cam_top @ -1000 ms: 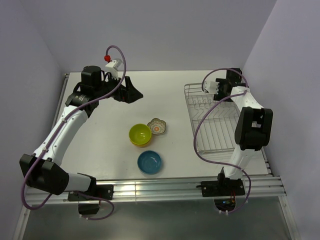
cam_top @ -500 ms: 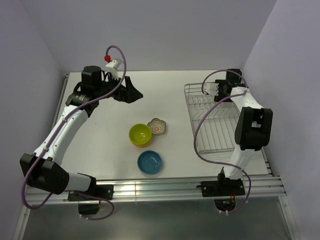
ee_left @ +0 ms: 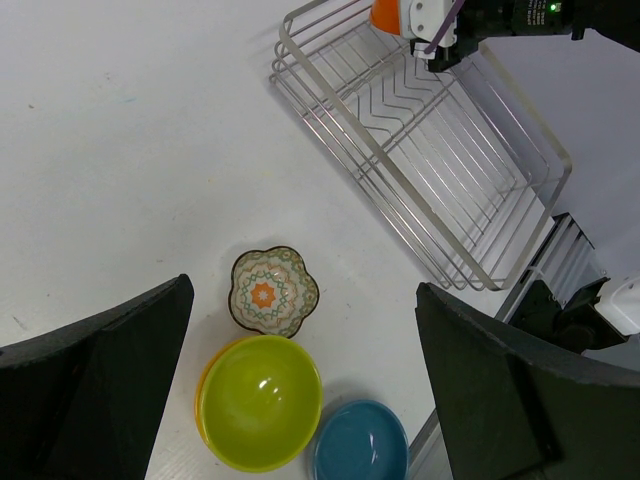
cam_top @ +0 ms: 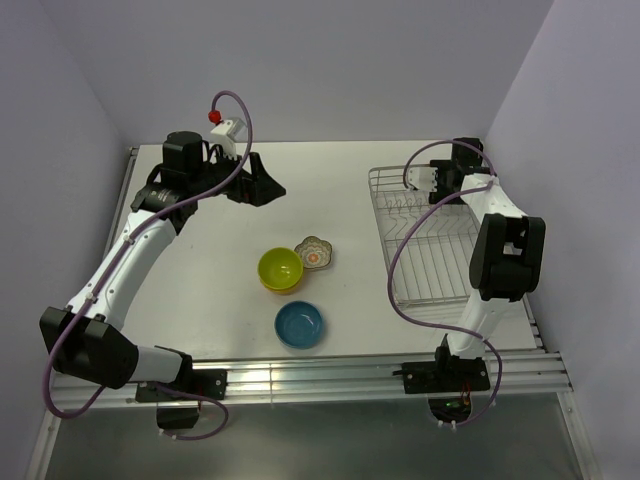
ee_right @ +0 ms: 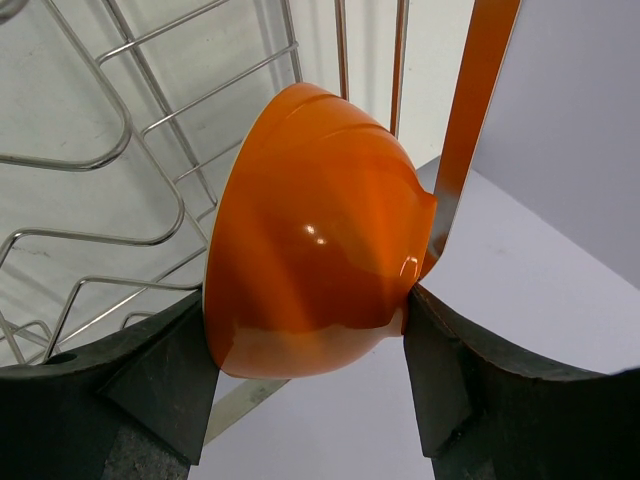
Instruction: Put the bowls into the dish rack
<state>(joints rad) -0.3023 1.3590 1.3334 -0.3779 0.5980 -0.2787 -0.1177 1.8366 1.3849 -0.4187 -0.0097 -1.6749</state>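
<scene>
right gripper (ee_right: 305, 375): jaws spread partway, clamped across the orange bowl (ee_right: 310, 240), one finger on each side of its curved wall.
orange bowl: tipped on edge, mouth turned sideways, at the far end of the dish rack (cam_top: 430, 270) just above the wires; resting on a wire or not, cannot tell.
left gripper (cam_top: 262, 186): spread fully wide, holding nothing, hanging over the far left part of the tabletop (cam_top: 200, 260), well apart from the bowls.
waiting bowls: lime-green bowl (cam_top: 280, 269), floral dish (cam_top: 314, 252) and blue bowl (cam_top: 299, 324) clustered mid-tabletop, nearer the front edge; floral dish just beside the green one, blue closest to the front edge.
risk, grip: glossy rounded wall pinched only from outside, likely to slide or twist out if jolted.
risk, release: if let go before seating between wires, probably rolling or flopping flat; low rack sides at the far end, so possible tumble onto the tabletop.
risk, contact: rim knocking a wire on the way down, enough to shift the rack.
risk, cable: purple cable (cam_top: 395, 262) draped across the rack, snag possible on pulling back.
risk, next pick: green bowl and floral dish so close that grabbing one probably shoves the other.
</scene>
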